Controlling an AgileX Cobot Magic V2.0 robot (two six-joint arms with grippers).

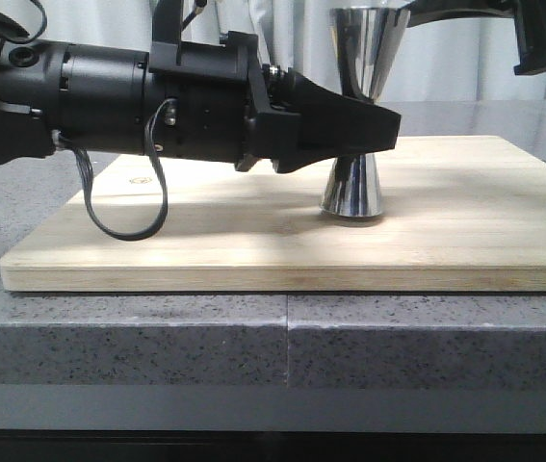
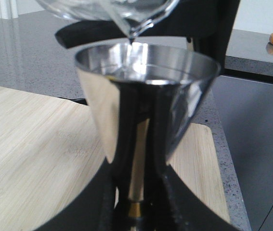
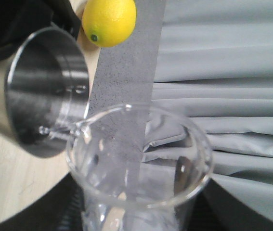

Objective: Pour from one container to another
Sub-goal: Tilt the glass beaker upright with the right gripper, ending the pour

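Resting on the grey speckled bench (image 1: 157, 337), the pale wooden board (image 1: 205, 241) carries the steel jigger (image 1: 351, 188), which stands upright on its lower cone. The left gripper (image 1: 350, 135) reaches in level from the side and its fingers are clamped around the jigger's narrow waist, as the left wrist view confirms: dark fingers (image 2: 177, 202) press either side of the gold band. The glass beaker (image 3: 136, 163) is tipped over the jigger's open top cup, its lip just above the rim, and a thin clear stream seems to run from the lip into the cup. The right gripper (image 3: 136, 216) shows only as dark shapes flanking the glass, so it appears to be gripping the beaker, but I cannot tell for certain.

The main risk, as I judge it, is spill. The lip sits near one edge of the cup, not over its centre, so a steeper tilt or a small sideways drift could send liquid down the outside of the steel and onto the board. A downward dip could knock glass against rim; the left grasp should guard against toppling.

The front view alone shows the jigger's foot on the board, yet hides the beaker almost wholly. The left wrist view alone shows the gold band. The right wrist view alone looks down into both vessels and shows a yellow lemon (image 3: 110, 21) beyond the board.
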